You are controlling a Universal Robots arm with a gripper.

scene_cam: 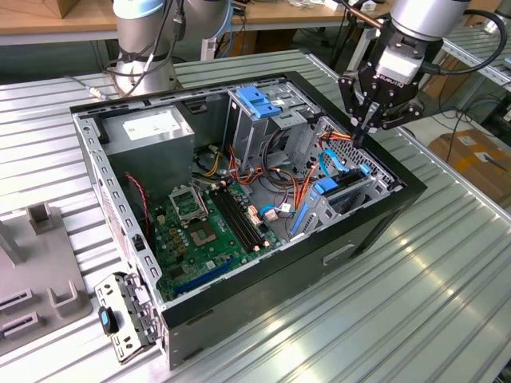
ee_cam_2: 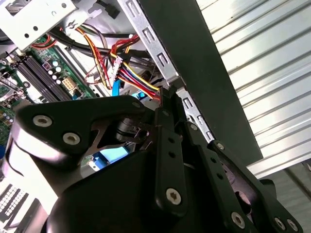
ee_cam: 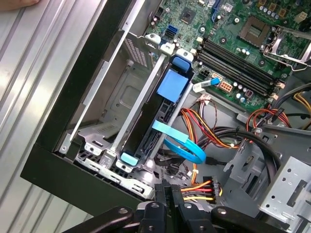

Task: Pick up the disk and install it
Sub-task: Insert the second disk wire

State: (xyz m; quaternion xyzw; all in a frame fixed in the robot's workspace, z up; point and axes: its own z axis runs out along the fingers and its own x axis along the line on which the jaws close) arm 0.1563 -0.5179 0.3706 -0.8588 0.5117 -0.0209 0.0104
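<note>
A big open computer case (scene_cam: pixel 239 263) fills the middle of the exterior view, lying on a table (scene_cam: pixel 447 271) made of silver metal strips. Inside the case, a green board (scene_cam: pixel 204 231) sits in the lower left part. A grey box (scene_cam: pixel 148 132) with a white sticker rests in the upper left corner of the case. A metal cage with blue clips (scene_cam: pixel 259 100) stands near the top middle.

The robot arm (scene_cam: pixel 419 16) comes in from the upper right of the exterior view. Its black gripper (scene_cam: pixel 361 128) hangs just above the right end of the case, and its fingers (ee_cam_2: pixel 167 104) are nearly closed — a few coloured wires are held between them.

The disk (scene_cam: pixel 335 199) sits on its edge in a bay at the right end of the case, below the gripper. In the first wrist view the disk (ee_cam: pixel 163 109) stands in the middle, between metal rails, with a blue patch on top — a blue flat cable (ee_cam: pixel 182 143) curls beside it. Red, yellow and orange wires (ee_cam: pixel 201 187) run to the fingers.
</note>
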